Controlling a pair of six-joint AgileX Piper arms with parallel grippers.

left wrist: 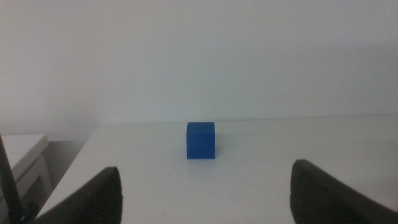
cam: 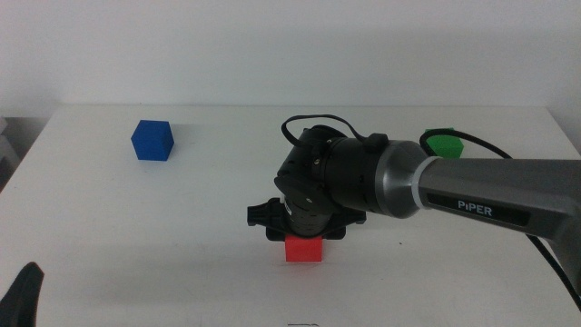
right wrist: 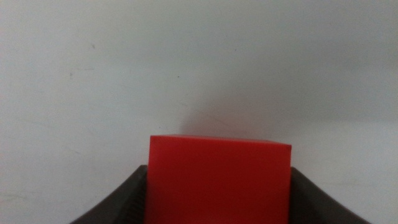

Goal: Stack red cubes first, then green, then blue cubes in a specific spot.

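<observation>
Matte red cube (right wrist: 219, 179) pinched between dark right end effector (cam: 304, 238) jaws on smooth white table (cam: 182, 236).

White table (cam: 209, 263) with blue cube (cam: 152, 140), green cube (cam: 445, 143) (partly hidden), red cube (cam: 303, 248).

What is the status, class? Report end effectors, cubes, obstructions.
Right end effector shut on red cube, mid-table. Left end effector open, waiting near edge. Blue cube, green cube apart. Nothing obstructing.
</observation>
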